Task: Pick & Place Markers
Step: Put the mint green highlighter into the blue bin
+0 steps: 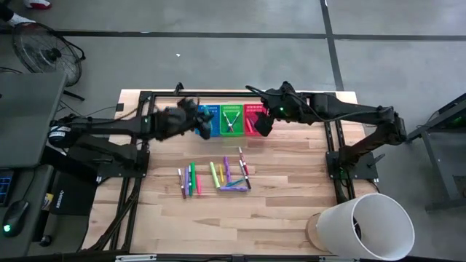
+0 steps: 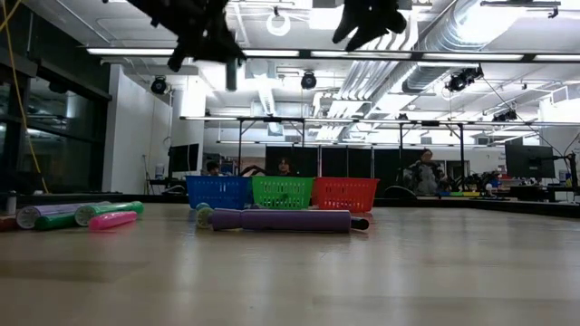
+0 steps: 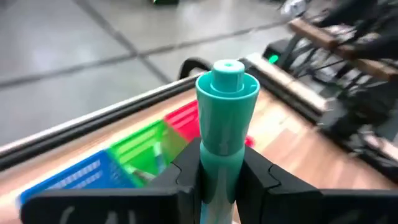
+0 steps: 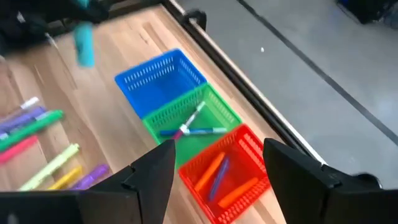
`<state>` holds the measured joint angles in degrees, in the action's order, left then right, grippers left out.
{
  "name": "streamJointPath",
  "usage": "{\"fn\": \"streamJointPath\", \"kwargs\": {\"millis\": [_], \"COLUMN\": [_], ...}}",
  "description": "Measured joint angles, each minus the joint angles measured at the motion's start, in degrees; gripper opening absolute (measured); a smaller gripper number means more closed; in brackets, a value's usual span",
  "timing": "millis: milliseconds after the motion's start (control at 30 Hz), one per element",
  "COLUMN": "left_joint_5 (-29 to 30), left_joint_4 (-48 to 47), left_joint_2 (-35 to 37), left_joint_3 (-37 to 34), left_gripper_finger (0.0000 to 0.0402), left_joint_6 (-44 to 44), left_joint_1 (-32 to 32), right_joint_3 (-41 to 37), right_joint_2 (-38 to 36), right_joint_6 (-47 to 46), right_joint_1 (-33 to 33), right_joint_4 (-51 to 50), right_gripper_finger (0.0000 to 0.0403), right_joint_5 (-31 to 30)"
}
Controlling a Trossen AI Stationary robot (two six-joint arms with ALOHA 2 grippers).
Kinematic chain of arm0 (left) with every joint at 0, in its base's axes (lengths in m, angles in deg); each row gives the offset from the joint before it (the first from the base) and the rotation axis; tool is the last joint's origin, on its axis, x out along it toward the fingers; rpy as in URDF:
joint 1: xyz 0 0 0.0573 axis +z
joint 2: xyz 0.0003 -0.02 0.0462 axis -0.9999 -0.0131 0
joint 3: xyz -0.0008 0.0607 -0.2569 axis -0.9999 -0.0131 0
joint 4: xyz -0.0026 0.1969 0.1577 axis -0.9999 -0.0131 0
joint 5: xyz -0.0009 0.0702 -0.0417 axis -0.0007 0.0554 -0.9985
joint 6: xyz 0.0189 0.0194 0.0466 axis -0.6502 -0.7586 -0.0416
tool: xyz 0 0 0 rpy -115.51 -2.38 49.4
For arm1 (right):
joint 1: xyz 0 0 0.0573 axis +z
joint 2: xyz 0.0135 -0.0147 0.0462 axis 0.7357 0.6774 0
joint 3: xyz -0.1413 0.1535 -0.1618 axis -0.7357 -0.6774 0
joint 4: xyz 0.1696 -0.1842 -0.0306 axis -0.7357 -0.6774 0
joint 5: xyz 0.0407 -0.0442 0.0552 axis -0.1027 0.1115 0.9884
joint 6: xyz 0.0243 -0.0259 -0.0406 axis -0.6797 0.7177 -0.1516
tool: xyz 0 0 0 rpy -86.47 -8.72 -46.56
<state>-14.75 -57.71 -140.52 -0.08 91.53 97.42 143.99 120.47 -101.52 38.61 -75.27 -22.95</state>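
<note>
One teal marker point(image 3: 226, 118) is clamped upright between the fingers of the left gripper point(image 3: 221, 177), held in the air just beside the blue basket point(image 1: 209, 118), well above the table point(image 1: 291, 211). Three mesh baskets are ranged touching in a row at the table's far edge: blue, green basket point(image 4: 193, 121), red basket point(image 4: 227, 174). Several markers are seen lying crossed in the green basket; two orange ones and a purple one lie in the red basket. The blue basket shows nothing inside from the right wrist view. A loose group of markers point(image 1: 215, 175) in green, pink, yellow and purple is spread on the table's middle, well apart from the baskets. The right gripper point(image 4: 217, 180) is held over the red basket, fingers spread wide, holding nothing.
</note>
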Motion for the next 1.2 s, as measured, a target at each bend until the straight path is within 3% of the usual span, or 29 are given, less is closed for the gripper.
{"fn": "streamJointPath", "kwargs": {"millis": [133, 333, 533, 967, 1200], "left_joint_5": [-8.45, -20.63, -25.98, -22.92, -23.05], "left_joint_4": [-9.04, -11.21, -12.22, -25.47, -25.80], "left_joint_2": [-2.79, -8.63, -16.27, -30.19, -33.23], "left_joint_3": [3.34, 5.29, 6.30, 14.11, 14.79], "left_gripper_finger": [0.0054, 0.0054, 0.0054, 0.0054, 0.0054], "left_joint_6": [2.65, 3.44, 6.81, 9.57, 10.63], "left_joint_1": [8.62, 19.43, 24.57, 25.21, 25.19], "right_joint_3": [-0.02, -0.02, -0.02, -0.02, -0.02], "right_joint_2": [0.16, 0.25, 0.27, 0.27, 0.29], "right_joint_6": [-0.75, -1.48, -1.36, -1.30, -0.93], "right_joint_1": [-0.31, -0.29, -0.29, -0.29, -0.29], "right_joint_4": [-1.50, -2.48, -2.52, -5.22, -5.88], "right_gripper_finger": [0.0231, 0.0231, 0.0231, 0.0232, 0.0232], "right_joint_5": [-0.04, -1.95, -2.42, -4.45, -4.50]}}
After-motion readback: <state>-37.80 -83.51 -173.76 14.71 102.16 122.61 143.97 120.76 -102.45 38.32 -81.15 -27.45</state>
